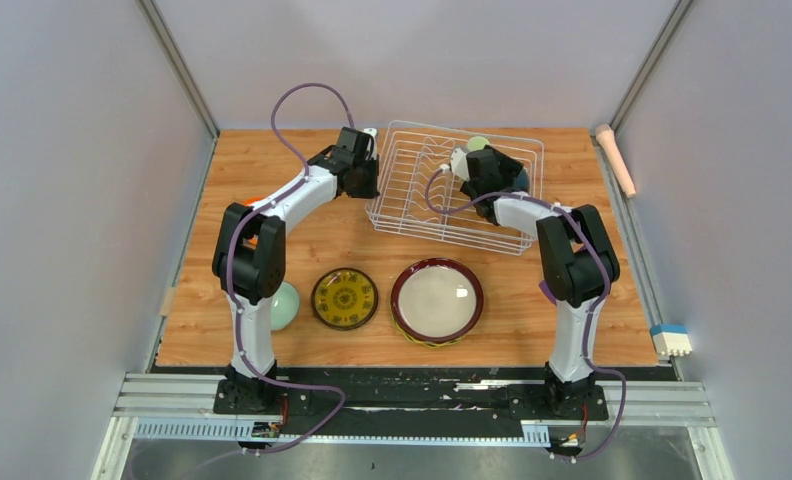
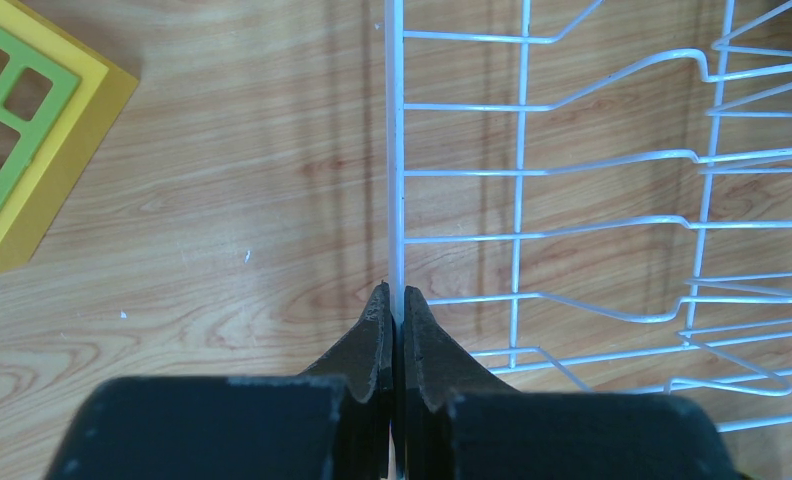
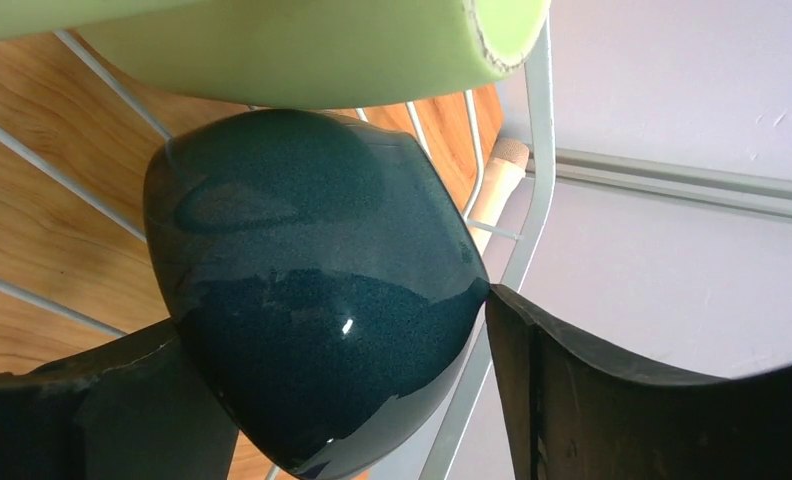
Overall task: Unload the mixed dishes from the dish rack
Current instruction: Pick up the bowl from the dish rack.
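Dish rack sits far centre. Left gripper is pinched tight on its left rim wire, likely bracing it. Right gripper is at the rack's right end, jaws wide, seemingly clamping the teal bowl under the light green mug.

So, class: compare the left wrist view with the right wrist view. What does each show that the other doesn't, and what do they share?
Left wrist only: the left pincer shut on the rim wire of the dish rack, bare dividers, and a yellow block with a green grid. Right wrist only: the teal bowl between the fingers of the right pincer, the light green mug above it, and the grey wall. Both: the rack's white wires over the wooden table.
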Available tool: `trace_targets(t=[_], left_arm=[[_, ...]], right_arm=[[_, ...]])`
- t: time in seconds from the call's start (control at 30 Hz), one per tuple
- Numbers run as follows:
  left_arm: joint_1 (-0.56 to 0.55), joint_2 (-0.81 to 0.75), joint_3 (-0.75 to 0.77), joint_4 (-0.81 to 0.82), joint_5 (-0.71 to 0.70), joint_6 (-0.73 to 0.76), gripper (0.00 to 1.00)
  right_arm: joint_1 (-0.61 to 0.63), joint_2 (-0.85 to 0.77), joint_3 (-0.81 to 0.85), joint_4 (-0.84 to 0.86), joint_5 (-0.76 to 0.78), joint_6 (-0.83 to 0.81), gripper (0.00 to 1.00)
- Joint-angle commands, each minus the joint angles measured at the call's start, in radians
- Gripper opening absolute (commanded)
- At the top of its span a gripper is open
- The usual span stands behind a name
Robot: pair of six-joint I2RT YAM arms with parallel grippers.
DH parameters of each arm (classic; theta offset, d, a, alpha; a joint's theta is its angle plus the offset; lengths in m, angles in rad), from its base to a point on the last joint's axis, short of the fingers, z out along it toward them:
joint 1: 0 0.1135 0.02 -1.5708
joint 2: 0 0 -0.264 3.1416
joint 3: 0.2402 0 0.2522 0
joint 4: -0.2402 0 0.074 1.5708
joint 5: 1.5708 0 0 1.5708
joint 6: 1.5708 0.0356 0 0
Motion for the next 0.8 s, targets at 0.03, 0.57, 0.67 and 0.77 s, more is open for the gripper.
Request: trace_targets(t=[0.03,0.57,0.67,0.77], left_arm=[[0.016,-0.021,-0.029,-0.073,0.002,0.034,0.00],[0.016,-0.003,-0.019,-0.075,0.017,0.024,0.00],[0.016,0.000,-0.018,-0.079,0.017,0.021,0.00],[0.015,0.002,-0.018,-0.079,0.016,0.018,0.00]], right_arm=[[-0.008,0.012,0.023,0.033,-0.052,-0.025,0.77],[0.023,-0.055,-0.050,0.192,0.069,-0.027,0.20],[0.025,-0.071,-0.063,0.242,0.100,-0.031,0.14],[0.024,-0.069,-0.075,0.291,0.126,-0.059,0.05]])
